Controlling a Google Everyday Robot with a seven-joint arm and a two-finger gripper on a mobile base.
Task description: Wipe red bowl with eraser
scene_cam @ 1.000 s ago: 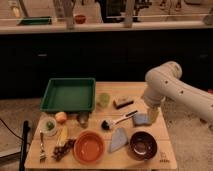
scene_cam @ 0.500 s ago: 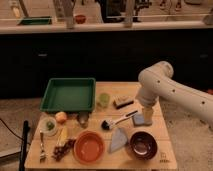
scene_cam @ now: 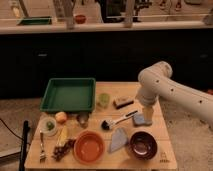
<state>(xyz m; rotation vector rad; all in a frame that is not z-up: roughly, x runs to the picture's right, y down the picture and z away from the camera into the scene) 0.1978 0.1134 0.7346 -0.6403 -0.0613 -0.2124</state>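
**benchbot_42:** So where is everything at this moment? Mainly the eraser vs the gripper.

**tinkerlou:** The gripper (scene_cam: 145,114) is at the end of the white arm (scene_cam: 165,87), pointing down over the right-hand part of the wooden worktop (scene_cam: 162,127). It hangs right above a small blue-grey sponge (scene_cam: 141,120). From this angle I honestly can't say if it's spread or closed, or if it touches the sponge.

**benchbot_42:** And the eraser?

**tinkerlou:** The eraser (scene_cam: 123,102) lies flat on the worktop, light top up. It's near the gripper but apart from it, off toward the green tray (scene_cam: 69,94) and a bit farther back. Nothing is holding it. A light green cup (scene_cam: 103,100) stands just beside it, between it and the tray.

**benchbot_42:** Red bowl?

**tinkerlou:** The red bowl (scene_cam: 89,147) is at the front edge, well apart from the gripper, sitting upright and plain inside. A folded grey-blue cloth (scene_cam: 118,140) lies between it and the dark maroon bowl (scene_cam: 143,145). That maroon one is in front of the gripper. The brush (scene_cam: 118,121), with a black head and white handle, lies between the eraser and the bowls, handle pointing at the sponge.
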